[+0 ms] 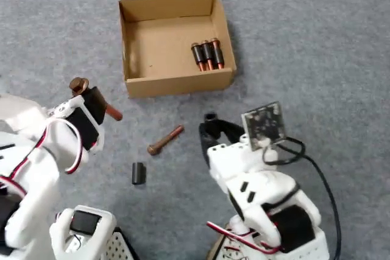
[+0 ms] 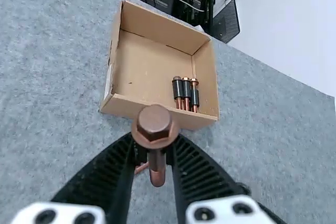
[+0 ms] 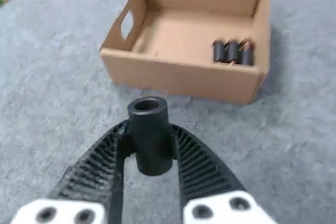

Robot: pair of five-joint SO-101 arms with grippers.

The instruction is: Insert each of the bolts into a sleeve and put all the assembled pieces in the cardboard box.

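Two grippers loaded: left gripper (image 2: 155,144) clamps bolt (image 2: 154,123), tip slanting toward right gripper (image 3: 149,130), which pinches sleeve (image 3: 150,148), bore facing up; pieces well apart, not yet aligned.

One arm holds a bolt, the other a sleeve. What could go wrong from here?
1. The left end effector pinches the copper-coloured hex-head bolt on its shank, tilted; the right end effector holds the short black cylindrical sleeve. Mating them in mid-air may misalign, and a push could slip either part free.
2. The spare copper-coloured bolt and spare black sleeve lie loose between the arms; a sweep might knock them away.
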